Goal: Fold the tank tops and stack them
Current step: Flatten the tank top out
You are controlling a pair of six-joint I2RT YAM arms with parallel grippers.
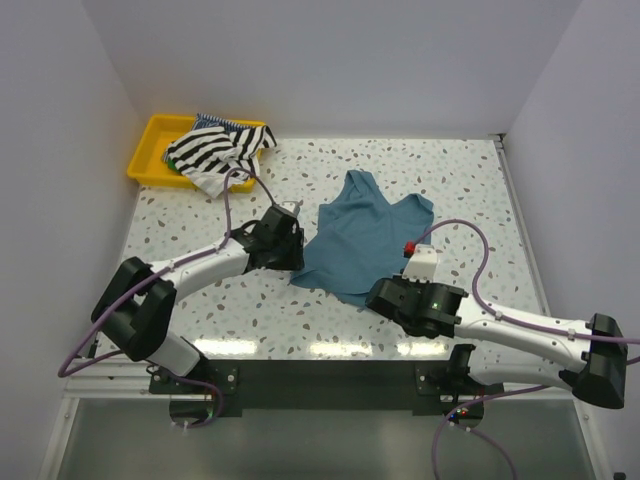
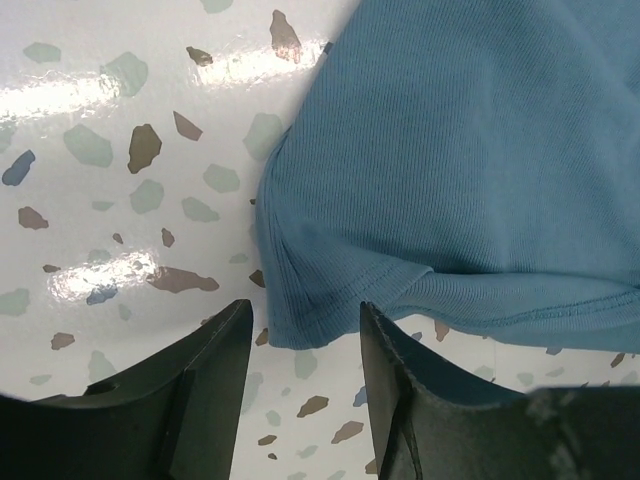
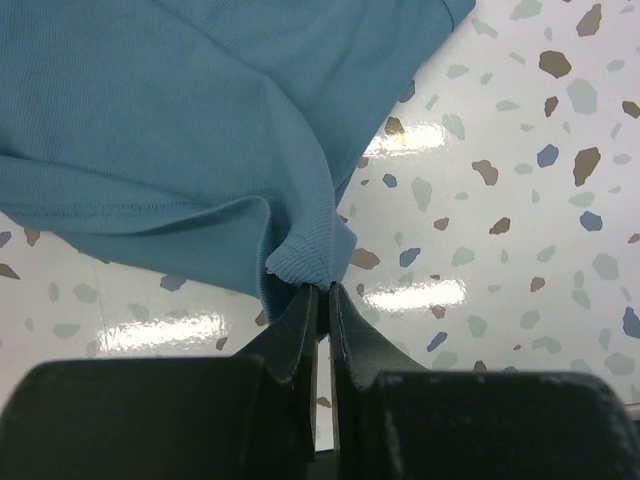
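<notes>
A teal-blue tank top (image 1: 365,232) lies spread on the speckled table, straps toward the far side. My left gripper (image 2: 305,322) is open at the lower left corner of the cloth (image 2: 300,320). That corner rests on the table just ahead of the fingertips and is not pinched. My right gripper (image 3: 322,290) is shut on the bunched lower right hem corner (image 3: 305,262) of the same top. In the top view the left gripper (image 1: 296,260) and right gripper (image 1: 378,292) sit at the two near corners. A black-and-white striped tank top (image 1: 222,150) is heaped in the tray, with a bit of green cloth (image 1: 176,166) under it.
A yellow plastic tray (image 1: 150,148) stands at the far left corner of the table, the striped top spilling over its near rim. White walls close in the table on three sides. Purple cables loop from both arms.
</notes>
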